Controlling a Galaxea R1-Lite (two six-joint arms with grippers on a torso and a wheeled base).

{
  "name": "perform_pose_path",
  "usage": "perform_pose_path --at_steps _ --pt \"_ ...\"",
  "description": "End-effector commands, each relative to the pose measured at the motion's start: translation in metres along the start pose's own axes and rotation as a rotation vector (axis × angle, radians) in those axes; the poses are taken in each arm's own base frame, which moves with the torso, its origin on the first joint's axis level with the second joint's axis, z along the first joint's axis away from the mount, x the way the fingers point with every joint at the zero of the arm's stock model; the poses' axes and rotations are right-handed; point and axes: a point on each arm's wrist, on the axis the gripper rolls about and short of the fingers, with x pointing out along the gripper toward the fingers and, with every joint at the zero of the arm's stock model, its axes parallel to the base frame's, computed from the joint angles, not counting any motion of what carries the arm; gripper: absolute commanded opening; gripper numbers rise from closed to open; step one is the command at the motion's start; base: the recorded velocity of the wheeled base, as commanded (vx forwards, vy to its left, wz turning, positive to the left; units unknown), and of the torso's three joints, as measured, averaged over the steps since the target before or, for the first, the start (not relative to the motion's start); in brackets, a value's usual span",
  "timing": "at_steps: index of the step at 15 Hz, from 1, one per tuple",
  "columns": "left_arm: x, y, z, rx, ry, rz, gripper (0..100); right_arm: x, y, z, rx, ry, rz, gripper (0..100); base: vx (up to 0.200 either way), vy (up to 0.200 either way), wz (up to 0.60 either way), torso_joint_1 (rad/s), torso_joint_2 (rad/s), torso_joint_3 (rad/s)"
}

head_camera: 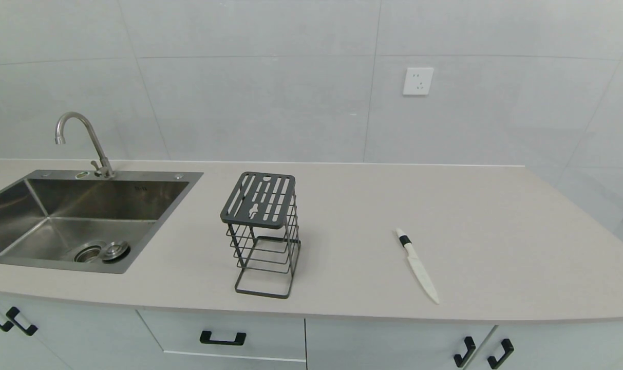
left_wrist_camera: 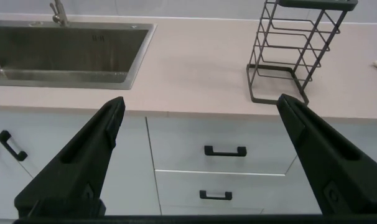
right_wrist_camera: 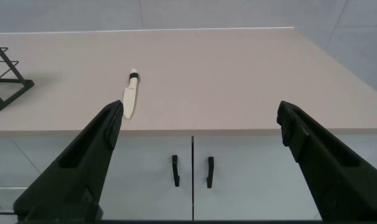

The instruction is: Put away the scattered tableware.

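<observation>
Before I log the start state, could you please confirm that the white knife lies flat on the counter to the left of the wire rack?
Not quite. The white knife does lie flat on the counter, but it is to the right of the wire rack, not the left. The head view shows this.

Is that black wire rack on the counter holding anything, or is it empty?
Empty. The rack has nothing through its slotted top; the white knife lies flat on the counter, apart from it.
</observation>
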Motion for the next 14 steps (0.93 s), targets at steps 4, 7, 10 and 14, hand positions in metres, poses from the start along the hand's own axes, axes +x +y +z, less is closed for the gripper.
perform_pose_path --at_steps 4,7,10,14 --pt "0.0001 -0.0001 0.0 0.007 0.001 0.001 100 0.0 0.0 0.0001 0.0 0.0 0.0 100 0.0 0.0 0.0 0.0 0.0 0.0" --pt "0.0001 -0.0001 0.0 0.012 0.001 -0.003 100 0.0 0.0 0.0001 -0.002 0.0 0.0 100 0.0 0.0 0.0 0.02 0.0 0.012" --pt "0.0001 -0.0001 0.0 0.015 0.001 -0.003 100 0.0 0.0 0.0001 0.0 0.0 0.0 100 0.0 0.0 0.0 0.211 0.0 0.202" --pt "0.0001 -0.0001 0.0 0.015 0.001 -0.003 100 0.0 0.0 0.0001 0.0 0.0 0.0 100 0.0 0.0 0.0 0.305 -0.03 0.261"
